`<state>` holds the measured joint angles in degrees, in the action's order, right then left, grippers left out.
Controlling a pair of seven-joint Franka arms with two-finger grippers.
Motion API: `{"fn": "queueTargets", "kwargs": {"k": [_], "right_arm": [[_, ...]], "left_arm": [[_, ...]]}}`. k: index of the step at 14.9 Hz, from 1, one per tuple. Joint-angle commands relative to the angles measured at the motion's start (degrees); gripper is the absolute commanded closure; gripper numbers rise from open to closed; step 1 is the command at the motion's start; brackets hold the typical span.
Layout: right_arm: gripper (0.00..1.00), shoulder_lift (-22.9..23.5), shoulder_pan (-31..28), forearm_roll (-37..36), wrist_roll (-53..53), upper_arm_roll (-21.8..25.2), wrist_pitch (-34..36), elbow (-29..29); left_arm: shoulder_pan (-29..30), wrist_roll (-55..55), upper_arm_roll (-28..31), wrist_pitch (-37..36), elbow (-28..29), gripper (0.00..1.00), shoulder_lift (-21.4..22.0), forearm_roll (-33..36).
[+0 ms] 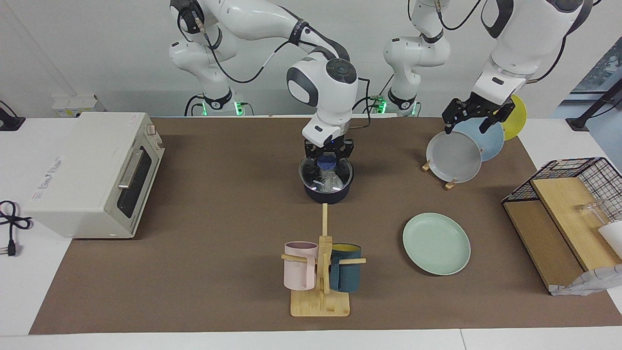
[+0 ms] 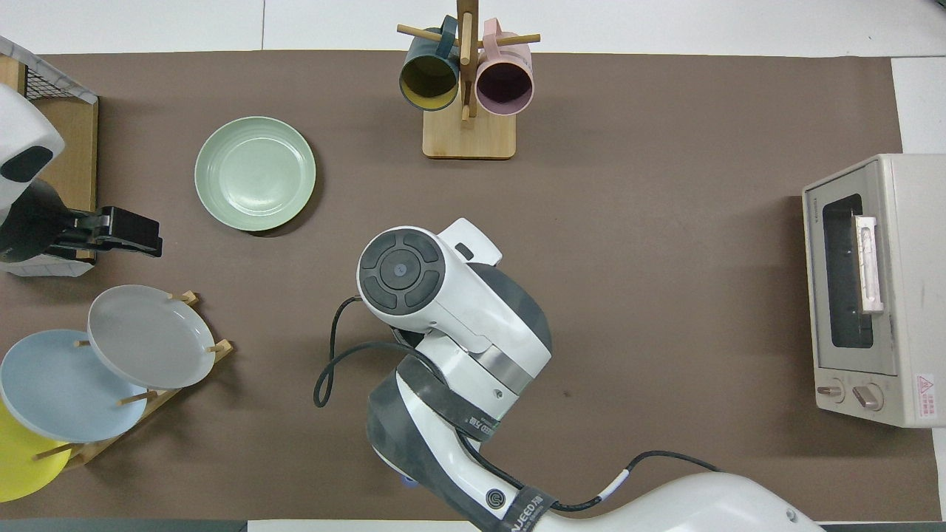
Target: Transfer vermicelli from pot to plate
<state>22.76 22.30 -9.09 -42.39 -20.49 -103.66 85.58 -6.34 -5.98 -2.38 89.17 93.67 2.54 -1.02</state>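
Both jaws first: the right gripper [image 1: 328, 154] is down on the round glass lid [image 1: 325, 174] and its fingers are closed around the blue knob [image 1: 327, 162]. The left gripper [image 1: 470, 116] hangs in the air over the plate rack [image 1: 449, 183], and its fingers are open.

Everything else is placed from the pot [image 1: 326, 193]. The toaster oven [image 1: 90, 175] sits toward the right arm's end of the table from the pot. The wire basket [image 1: 573, 170] with wooden boards sits toward the left arm's end, cut off at the edge of the facing view. The mug stand [image 1: 320, 272] is farther from the robots than the pot, with a pink mug [image 1: 300, 266] and a navy mug [image 1: 346, 274] hanging on it. The plate [image 1: 436, 243] is pale green and bare, farther from the robots than the pot and toward the left arm's end. The grey, light-blue and yellow plates lean in the rack, toward the left arm's end from the pot.

The pot is dark and small, and its long handle is not seen. From above, the right arm hides the pot fully. The vermicelli [image 1: 331, 183] is in the pot, under the lid, seen only dimly through the glass.
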Motion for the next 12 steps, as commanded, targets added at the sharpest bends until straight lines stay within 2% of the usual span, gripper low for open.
{"fn": "queueTargets", "kwargs": {"k": [1, 2, 6, 9, 12], "right_arm": [[0.37, -1.22, -4.35, -0.84, 6.94, -0.61, 5.3, -3.57], [0.37, -1.92, -6.02, -0.84, 9.75, -0.61, 6.27, -3.75], [0.37, -3.86, -12.79, -0.84, 21.0, -0.43, 8.12, -3.66], [0.37, -4.39, -18.76, -0.84, 30.58, 0.01, 8.3, -2.7], [0.37, -4.74, -24.74, -0.84, 39.46, 0.01, 6.02, -0.07]], "left_arm": [[-0.25, -2.19, -0.69, 1.79, 1.34, 0.0, 1.15, 0.93], [-0.78, -2.98, -0.96, 1.8, 1.51, 0.0, 1.32, 0.93], [-9.28, -14.3, -0.96, 4.07, 3.26, 0.0, -0.08, -0.38], [-16.93, -26.06, -1.05, 15.11, 10.54, 0.0, -1.04, -4.16], [-25.11, -33.99, -1.05, 24.44, 14.25, 0.0, -7.26, -4.7]]}}
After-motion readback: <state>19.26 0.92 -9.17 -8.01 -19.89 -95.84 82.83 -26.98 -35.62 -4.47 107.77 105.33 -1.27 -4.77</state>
